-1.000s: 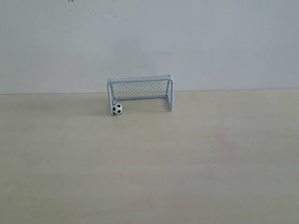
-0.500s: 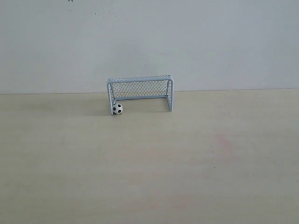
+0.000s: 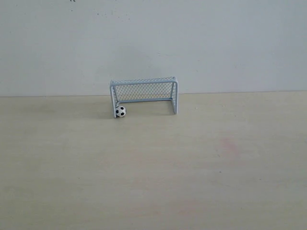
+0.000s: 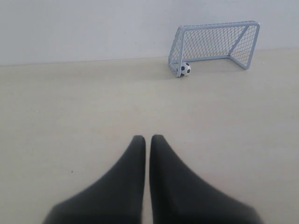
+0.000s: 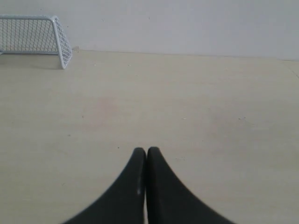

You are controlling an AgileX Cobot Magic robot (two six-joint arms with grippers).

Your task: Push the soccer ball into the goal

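Note:
The small black-and-white soccer ball (image 3: 121, 111) rests on the table against the foot of the goal's left post, at the mouth of the goal (image 3: 144, 82), which stands by the back wall. In the left wrist view the ball (image 4: 185, 69) and the goal (image 4: 215, 28) lie far ahead of my left gripper (image 4: 147, 138), which is shut with nothing in it. My right gripper (image 5: 146, 150) is shut and empty too, far from the goal (image 5: 60, 32), of which only one end shows there. Neither gripper appears in the exterior view.
A pale wooden table (image 3: 153, 167) stretches from the front to a plain white wall (image 3: 153, 43) just behind the goal. A faint reddish stain (image 3: 229, 143) marks the tabletop to the right of the middle.

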